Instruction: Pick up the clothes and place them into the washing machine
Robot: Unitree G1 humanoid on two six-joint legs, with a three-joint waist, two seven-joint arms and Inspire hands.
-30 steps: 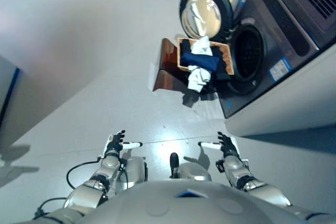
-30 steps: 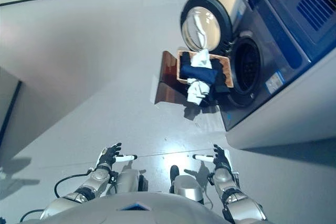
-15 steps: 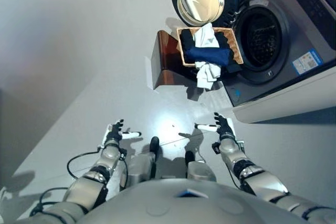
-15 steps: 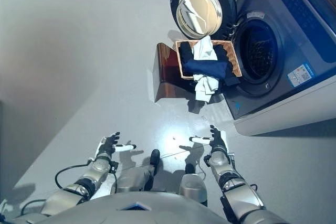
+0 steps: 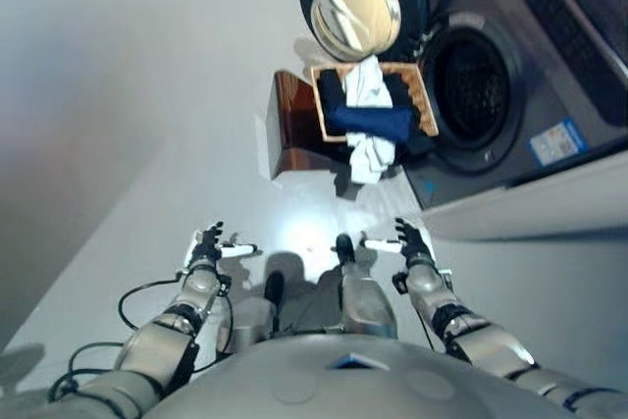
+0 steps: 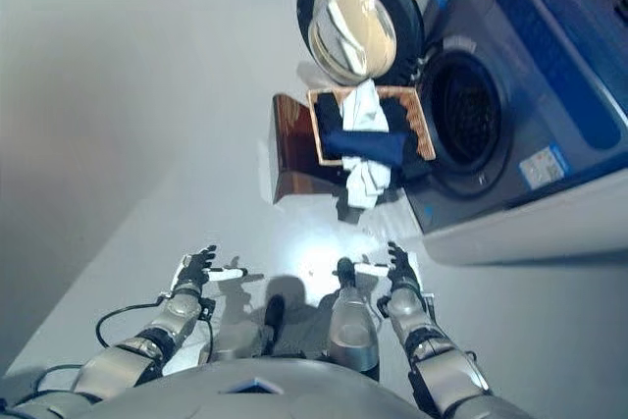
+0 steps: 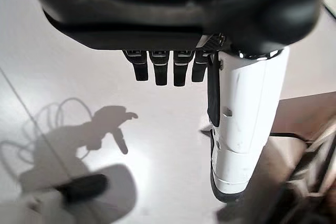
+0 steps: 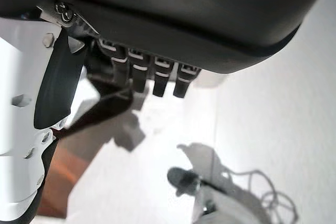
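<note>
Left eye view: a broad stretch of bare grey floor (image 5: 137, 125) lies open ahead of me and to my left, running up to the washing machine (image 5: 549, 56) on my right. Its round door (image 5: 358, 9) is swung wide, and the dark drum opening (image 5: 469, 88) sits just beside the door, facing out over the floor. A light wall edge (image 5: 530, 208) of the machine's housing juts out on my right, near my right hand, so room on that side is tighter.

In front of the drum opening stands a wicker basket (image 5: 424, 95) on a brown wooden stand (image 5: 287, 130). The clothes (image 5: 371, 115) are heaped in the basket: a white piece on top, a dark blue one across the middle, and another white piece hanging over the basket's near rim toward me.

My left hand (image 5: 207, 244) is held low and forward over the floor, palm in, its fingers relaxed and straight, the white-covered thumb pointing inward, and it holds nothing. My right hand (image 5: 410, 240) mirrors it, fingers loose and spread, thumb pointing in toward the left one, also empty. The wrist views agree: each shows straight fingers over bare floor.

The clothes lie well apart from both hands, ahead of them and between them, somewhat nearer my right fingers (image 6: 394, 252).
</note>
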